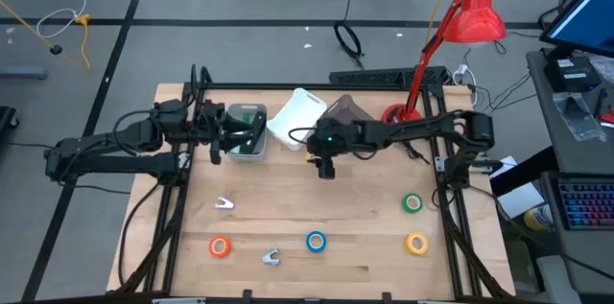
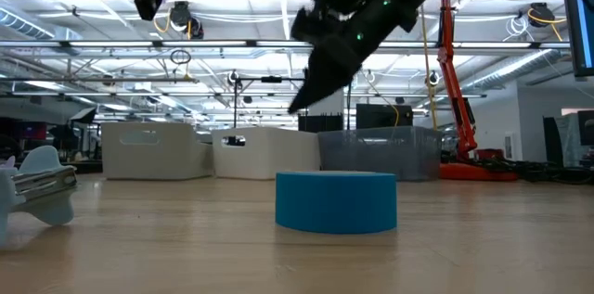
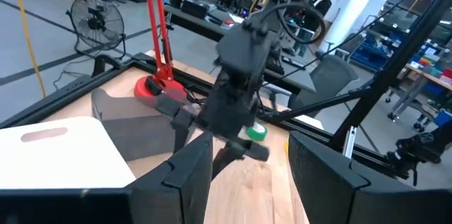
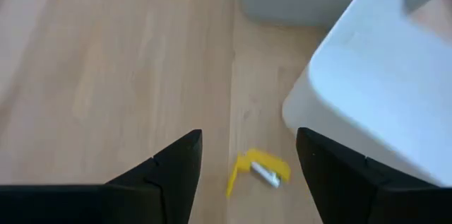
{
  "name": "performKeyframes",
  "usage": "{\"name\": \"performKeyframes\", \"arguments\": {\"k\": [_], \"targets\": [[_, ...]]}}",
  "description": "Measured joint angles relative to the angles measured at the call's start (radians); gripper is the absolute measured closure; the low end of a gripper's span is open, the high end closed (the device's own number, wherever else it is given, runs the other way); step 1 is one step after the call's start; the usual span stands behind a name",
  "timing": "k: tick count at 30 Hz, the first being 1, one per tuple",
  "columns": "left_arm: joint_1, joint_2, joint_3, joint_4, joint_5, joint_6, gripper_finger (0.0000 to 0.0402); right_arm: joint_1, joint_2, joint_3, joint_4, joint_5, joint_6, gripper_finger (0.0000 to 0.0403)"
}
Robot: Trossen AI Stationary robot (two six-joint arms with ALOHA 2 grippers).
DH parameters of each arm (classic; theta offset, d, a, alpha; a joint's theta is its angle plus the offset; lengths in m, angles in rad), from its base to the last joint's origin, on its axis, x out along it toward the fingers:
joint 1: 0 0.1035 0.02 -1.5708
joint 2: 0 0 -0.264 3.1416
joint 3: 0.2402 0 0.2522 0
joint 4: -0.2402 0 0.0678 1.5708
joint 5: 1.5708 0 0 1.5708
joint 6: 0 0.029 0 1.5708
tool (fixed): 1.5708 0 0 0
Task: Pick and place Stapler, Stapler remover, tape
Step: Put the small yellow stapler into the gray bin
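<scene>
Right hand (image 1: 326, 167) hangs above the tabletop (image 1: 288, 208) near centre, at about 6 o'clock of the white bin (image 1: 298, 117); fingers (image 4: 166, 174) spread wide, nothing between them. In the right wrist view a small yellow stapler remover (image 4: 258, 169) lies on the wood between the fingers, just beside the white bin's corner

Left hand (image 1: 230, 137) hovers over the clear bin (image 1: 251, 131), which is at 9 o'clock of the white bin; fingers (image 3: 185, 174) partly apart, cannot tell if they hold anything

Tape rolls all flat on the tabletop, well apart: orange tape (image 1: 220, 245) at 7 o'clock of centre, blue tape (image 1: 316, 241) at 6 o'clock near the front edge, green tape (image 1: 413, 202) at 4 o'clock, yellow tape (image 1: 416, 243) just at 6 o'clock of the green one. In the low view the blue roll sits dead centre close to the camera

Two pale stapler removers on the wood: one (image 1: 224, 204) at 12 o'clock of the orange tape, one (image 1: 271, 258) between the orange and blue rolls, near the front edge

Dark bin (image 1: 343, 109) at 3 o'clock of the white bin; red lamp (image 1: 459, 31) at the far right corner
</scene>
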Motion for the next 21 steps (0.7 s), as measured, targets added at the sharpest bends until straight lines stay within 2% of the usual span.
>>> {"name": "performKeyframes", "arguments": {"k": [8, 14, 21], "targets": [[0.016, -0.002, 0.000, 0.000, -0.001, 0.001, 0.0215, -0.005, 0.032, 0.016, -0.065, -0.005, -0.060, 0.0175], [0.032, -0.002, 0.000, -0.001, 0.000, -0.001, 0.0215, -0.016, 0.079, 0.015, -0.053, -0.082, -0.041, 0.0174], [0.038, -0.002, 0.000, -0.001, 0.000, -0.007, 0.0215, -0.015, 0.131, 0.015, -0.058, -0.084, -0.006, 0.0175]]}}
